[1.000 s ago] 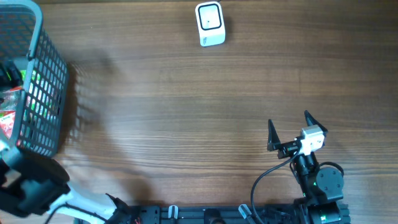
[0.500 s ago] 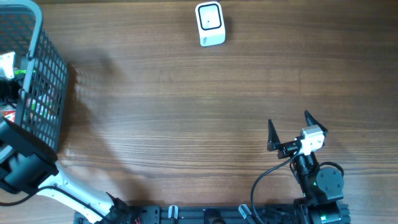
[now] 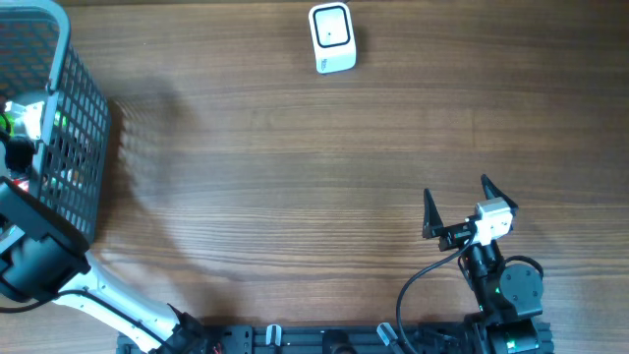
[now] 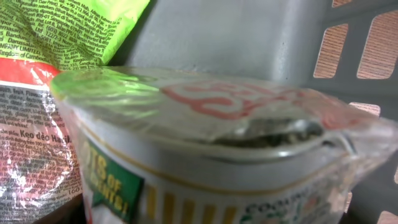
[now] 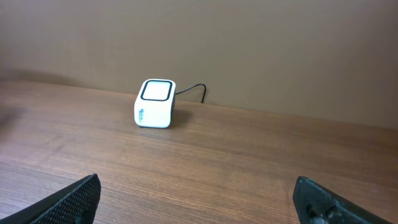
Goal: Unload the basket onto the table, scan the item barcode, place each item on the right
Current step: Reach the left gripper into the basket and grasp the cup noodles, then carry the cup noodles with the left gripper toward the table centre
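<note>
Showing "TS OF" on green, noodle cup fills view; left end effector cannot tell; right end effector wide.

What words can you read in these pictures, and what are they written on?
"Keo deo Ha..." is on the red and white packet.
"...TS OF" is on the green label of the cup.
"...MPANY LIMITED" is on the green packet; its other small print is too fine to read.
The red lettering on the cup's lid is too warped to read.
The marks on the white scanner are too small to read.
</note>
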Controlling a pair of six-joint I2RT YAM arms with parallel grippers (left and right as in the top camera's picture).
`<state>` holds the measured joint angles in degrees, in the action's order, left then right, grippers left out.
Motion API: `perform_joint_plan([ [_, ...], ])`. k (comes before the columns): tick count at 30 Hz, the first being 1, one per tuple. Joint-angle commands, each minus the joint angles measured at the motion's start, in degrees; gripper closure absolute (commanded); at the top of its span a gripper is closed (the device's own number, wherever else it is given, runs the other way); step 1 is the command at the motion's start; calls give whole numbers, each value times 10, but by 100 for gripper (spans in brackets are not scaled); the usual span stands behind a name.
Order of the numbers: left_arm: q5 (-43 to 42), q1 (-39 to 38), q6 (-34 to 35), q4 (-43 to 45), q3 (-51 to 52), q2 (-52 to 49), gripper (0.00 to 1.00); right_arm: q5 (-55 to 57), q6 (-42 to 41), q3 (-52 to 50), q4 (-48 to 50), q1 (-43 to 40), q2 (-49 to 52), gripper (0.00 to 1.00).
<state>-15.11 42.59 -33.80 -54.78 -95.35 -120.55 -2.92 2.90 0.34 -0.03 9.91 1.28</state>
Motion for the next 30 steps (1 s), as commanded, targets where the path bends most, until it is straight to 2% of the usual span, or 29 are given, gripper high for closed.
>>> perform_joint_plan([
  [1,-5,0,7,3,-16,-2,37,4,1,0,2,-3,-2,0],
  [10,-5,0,89,12,-116,134,35,4,1,0,2,-3,-2,0],
  [17,-38,-1,244,85,-130,340,35,4,1,0,2,-3,-2,0],
  [22,-135,-14,334,44,-130,432,38,4,1,0,2,-3,-2,0],
  [25,-153,-77,354,-25,-130,454,40,4,1,0,2,-3,-2,0],
  [30,-153,-290,358,-181,-120,441,42,4,1,0,2,-3,-2,0],
])
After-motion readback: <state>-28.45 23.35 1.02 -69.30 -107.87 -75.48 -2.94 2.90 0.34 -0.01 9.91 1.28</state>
